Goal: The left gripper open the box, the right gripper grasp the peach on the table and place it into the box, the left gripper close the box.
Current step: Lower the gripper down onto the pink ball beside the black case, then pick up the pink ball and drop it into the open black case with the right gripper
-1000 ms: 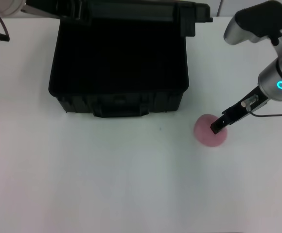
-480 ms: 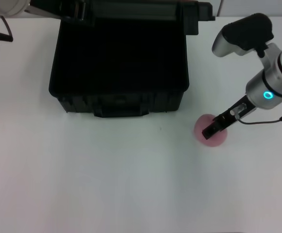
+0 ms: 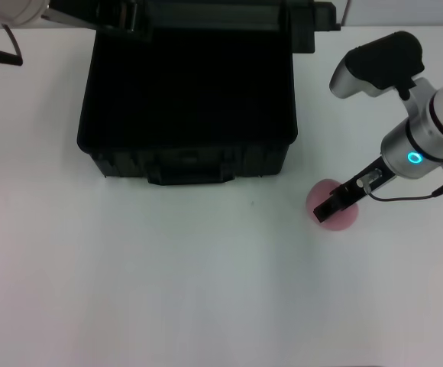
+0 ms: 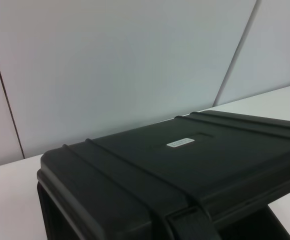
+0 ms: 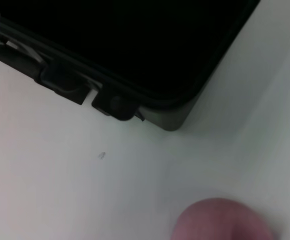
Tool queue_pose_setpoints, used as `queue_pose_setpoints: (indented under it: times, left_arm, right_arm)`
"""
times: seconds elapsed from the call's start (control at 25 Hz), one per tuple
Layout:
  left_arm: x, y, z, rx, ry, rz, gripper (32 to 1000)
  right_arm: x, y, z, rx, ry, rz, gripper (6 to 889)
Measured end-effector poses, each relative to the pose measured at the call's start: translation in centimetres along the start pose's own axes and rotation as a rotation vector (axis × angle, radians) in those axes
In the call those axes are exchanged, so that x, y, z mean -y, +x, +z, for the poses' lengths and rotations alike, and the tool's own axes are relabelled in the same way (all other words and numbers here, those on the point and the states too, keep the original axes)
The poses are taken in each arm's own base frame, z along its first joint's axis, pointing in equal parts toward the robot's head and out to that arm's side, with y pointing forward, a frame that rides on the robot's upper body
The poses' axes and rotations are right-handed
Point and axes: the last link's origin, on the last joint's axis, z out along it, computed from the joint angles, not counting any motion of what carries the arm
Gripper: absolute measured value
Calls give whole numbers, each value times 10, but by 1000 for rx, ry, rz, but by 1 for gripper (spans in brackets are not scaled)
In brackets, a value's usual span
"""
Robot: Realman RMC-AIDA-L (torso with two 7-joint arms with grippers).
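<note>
The right tool has slid leftward over the peach.

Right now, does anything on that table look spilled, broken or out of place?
Nothing stands out. The box sits square with its lid up, the peach rests whole on the white table beside it, and the right gripper is down at the fruit. Only a tiny dark speck marks the tabletop.

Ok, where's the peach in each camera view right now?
Head view: the peach lies on the table, off the box's front right corner, with the right gripper over it.
Left wrist view: not in it.
Right wrist view: peach at the bottom edge.
Shared landmark: the box's front corner.
</note>
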Motion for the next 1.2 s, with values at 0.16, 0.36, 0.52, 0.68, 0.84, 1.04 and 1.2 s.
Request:
queue_pose_setpoints:
  times: [0.16,0.36,0.52,0.68,0.84,1.04,1.2]
  left_arm:
    - [0,0,0,-1,0,0,373]
    - [0,0,0,-1,-1,0,372]
    - [0,0,0,-2,-2,1,372]
    - [-1,1,0,-2,-2,1,372]
    - [-1,0,0,-2,-2,1,372]
    - [0,0,0,0,-2,0,372]
    - [0,-1,0,2,-1,0,372]
  right_arm:
    - [0,0,1,3,2,1,814]
    - [1,2,3,-1,3,2,813]
    - [1,1,2,0,3,2,767]
    - [2,1,2,1,4,1,657]
    - [2,1,1,1,5,-3,496]
    - [2,0,0,2,5,-15,272]
    - [1,0,0,1,4,-21,202]
